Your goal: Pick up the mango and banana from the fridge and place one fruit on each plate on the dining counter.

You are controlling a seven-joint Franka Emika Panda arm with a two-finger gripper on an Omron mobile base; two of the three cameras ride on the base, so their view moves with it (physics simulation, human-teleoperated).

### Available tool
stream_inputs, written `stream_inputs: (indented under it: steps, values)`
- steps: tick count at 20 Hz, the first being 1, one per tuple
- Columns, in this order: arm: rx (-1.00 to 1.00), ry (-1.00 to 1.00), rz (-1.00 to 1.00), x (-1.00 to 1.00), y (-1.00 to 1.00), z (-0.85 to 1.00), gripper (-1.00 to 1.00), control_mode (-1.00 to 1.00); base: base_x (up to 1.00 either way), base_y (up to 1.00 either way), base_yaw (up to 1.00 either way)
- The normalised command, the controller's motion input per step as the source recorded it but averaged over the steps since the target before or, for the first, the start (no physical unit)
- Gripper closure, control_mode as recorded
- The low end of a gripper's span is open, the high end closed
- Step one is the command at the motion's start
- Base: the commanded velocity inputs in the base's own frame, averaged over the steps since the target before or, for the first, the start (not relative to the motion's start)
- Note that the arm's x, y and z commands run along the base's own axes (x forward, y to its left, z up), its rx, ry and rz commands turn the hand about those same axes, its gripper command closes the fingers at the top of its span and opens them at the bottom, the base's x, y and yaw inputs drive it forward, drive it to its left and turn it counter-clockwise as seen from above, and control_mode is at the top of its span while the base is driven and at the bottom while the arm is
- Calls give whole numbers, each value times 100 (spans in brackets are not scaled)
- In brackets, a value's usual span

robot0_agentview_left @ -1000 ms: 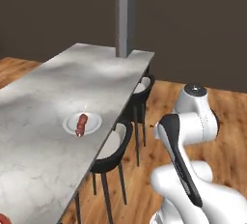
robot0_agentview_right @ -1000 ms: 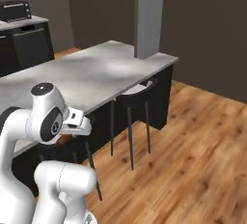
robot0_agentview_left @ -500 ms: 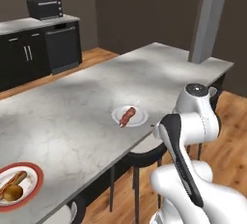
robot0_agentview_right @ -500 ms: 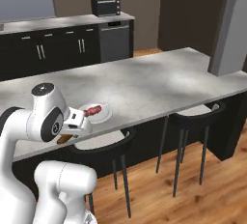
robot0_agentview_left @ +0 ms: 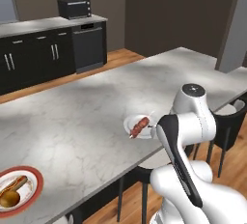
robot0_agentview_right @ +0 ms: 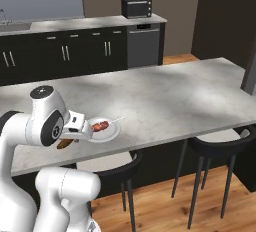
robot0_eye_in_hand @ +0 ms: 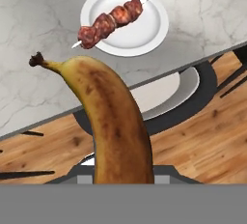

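You see even, soft rendered light in every view, with no glare. On the dining counter (robot0_agentview_left: pixel 87 121) a broad dim shadow band crosses the marble towards the upper left of the left base view. The back wall stays dark. In the hand view the banana (robot0_eye_in_hand: pixel 113 121) looks sharp, casting faint shade; edges show no bending, only coarse pixelation.

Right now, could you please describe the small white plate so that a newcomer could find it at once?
Find the long marbled dining counter. Near its stool-side edge, by the robot, sits the small white plate with a meat skewer. The red-rimmed plate farther along holds a hot dog instead.
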Motion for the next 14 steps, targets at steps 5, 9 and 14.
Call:
stream_inputs:
  steps: [5,9,14]
  values:
    - [0,0,0,0,0,0,100,100,39,-15,11]
    - [0,0,0,0,0,0,100,100,1,-1,0]
    - [0,0,0,0,0,0,100,100,0,0,0]
